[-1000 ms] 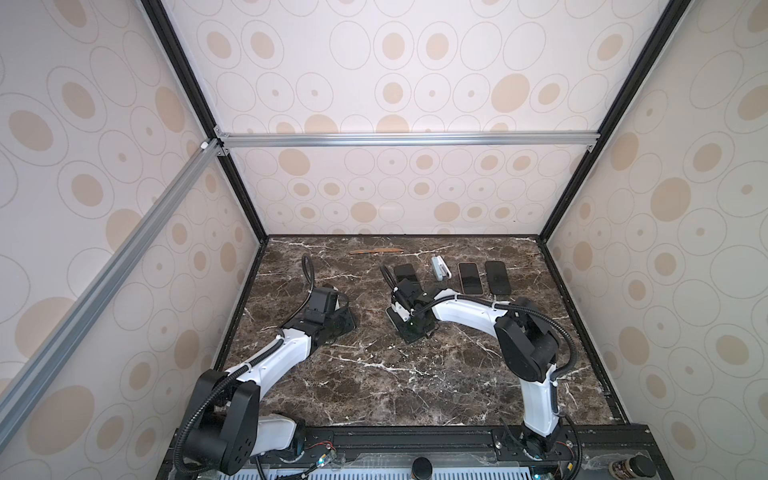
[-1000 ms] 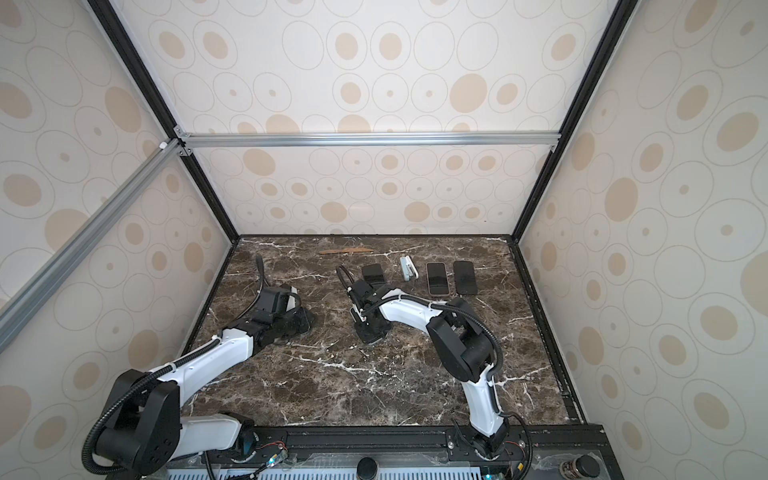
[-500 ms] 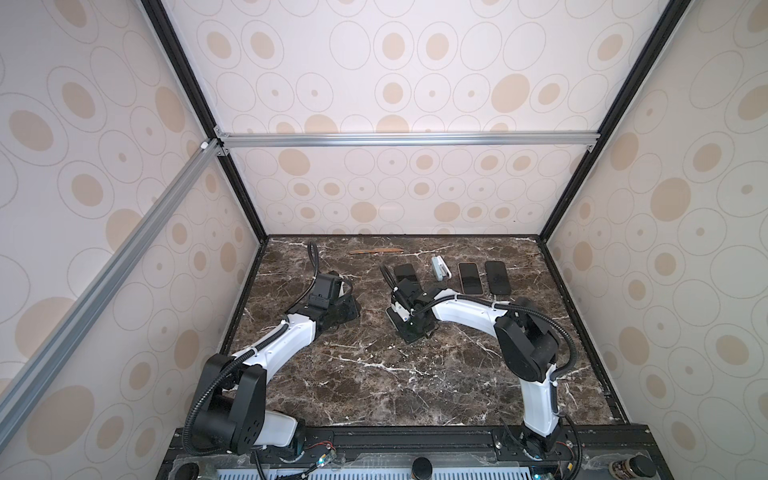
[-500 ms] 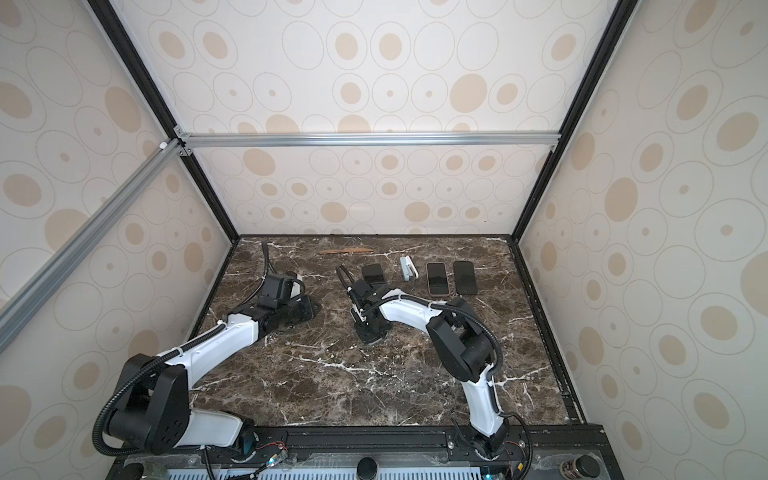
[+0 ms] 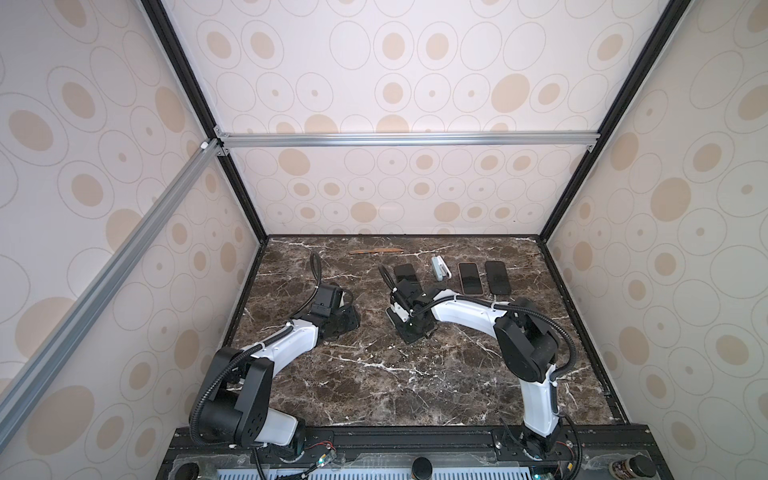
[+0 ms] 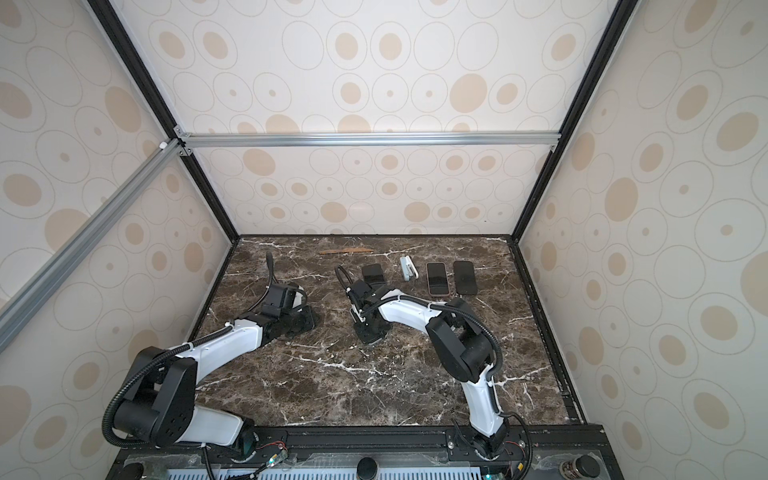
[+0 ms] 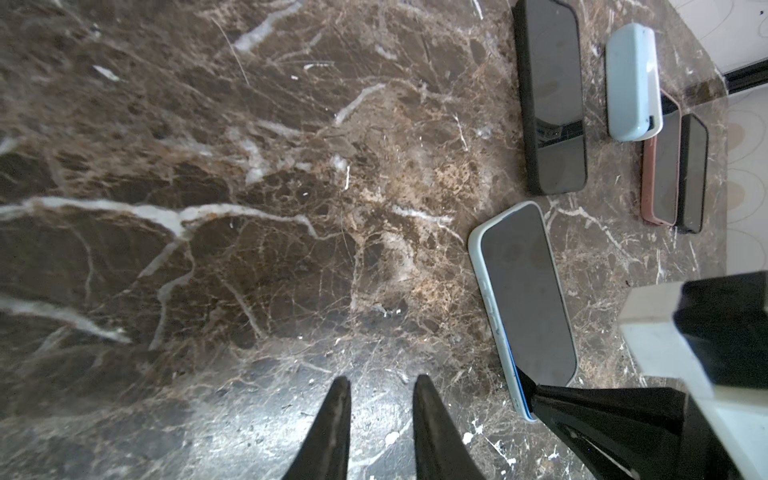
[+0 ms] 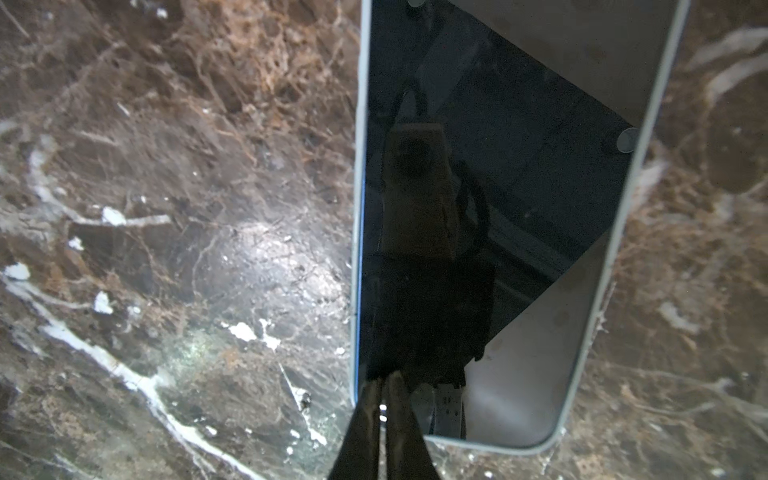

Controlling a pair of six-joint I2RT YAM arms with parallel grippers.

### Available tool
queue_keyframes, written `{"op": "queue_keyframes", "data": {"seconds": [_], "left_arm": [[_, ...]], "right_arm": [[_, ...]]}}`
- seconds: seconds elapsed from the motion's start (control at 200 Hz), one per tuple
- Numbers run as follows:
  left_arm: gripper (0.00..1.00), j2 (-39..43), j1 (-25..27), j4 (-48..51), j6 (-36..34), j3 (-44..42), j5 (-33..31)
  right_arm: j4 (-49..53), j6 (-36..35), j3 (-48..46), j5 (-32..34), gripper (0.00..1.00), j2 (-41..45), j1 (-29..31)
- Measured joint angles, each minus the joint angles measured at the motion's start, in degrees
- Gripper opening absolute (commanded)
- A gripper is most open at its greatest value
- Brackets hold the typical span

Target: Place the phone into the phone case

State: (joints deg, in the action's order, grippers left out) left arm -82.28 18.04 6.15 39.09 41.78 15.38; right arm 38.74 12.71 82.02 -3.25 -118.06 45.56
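Right wrist view: right tool (image 8: pixel 383 386), tips pinched together, touches the phone (image 8: pixel 519 187) near one corner; it lies screen-up inside the pale-blue phone case (image 8: pixel 360 166) on the bench (image 8: pixel 166 208). Left tool (image 7: pixel 382 388) narrowly parted, empty.

Left fingers (image 7: pixel 338 428) slightly apart, nothing between them, low over the surface (image 7: pixel 208 208). Ahead of them: bare surface, wide free run. To the side toward the right arm (image 7: pixel 685 395): phone (image 7: pixel 525 299) in a pale blue case (image 7: pixel 487 291), lying flat, near but not touching, with a narrow bare strip between. Right fingers (image 8: pixel 401 419), pressed together, sit on that phone's edge near a corner; the right arm blocks that end. Past the phone: black phone (image 7: pixel 555 95), pale blue box (image 7: pixel 631 79), pink-cased phone (image 7: pixel 663 174) and second black phone (image 7: pixel 693 174) in a row with tight gaps. Beside the right fingers, away from the phone: bare surface. Thin stick (image 5: pixel 376 250) by the back wall, well apart from both.
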Motion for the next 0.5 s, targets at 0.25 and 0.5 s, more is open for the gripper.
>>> {"op": "queue_keyframes", "data": {"seconds": [0.25, 0.5], "left_arm": [[0.27, 0.22, 0.00, -1.09, 0.02, -0.98, 0.02], [0.27, 2.54, 0.00, -1.44, 0.07, -4.02, 0.00]], "right_arm": [[-0.13, -0.13, 0.00, 0.92, 0.10, -0.17, 0.37], [0.11, -0.11, 0.46, 1.73, 0.10, -0.57, 0.66]]}}
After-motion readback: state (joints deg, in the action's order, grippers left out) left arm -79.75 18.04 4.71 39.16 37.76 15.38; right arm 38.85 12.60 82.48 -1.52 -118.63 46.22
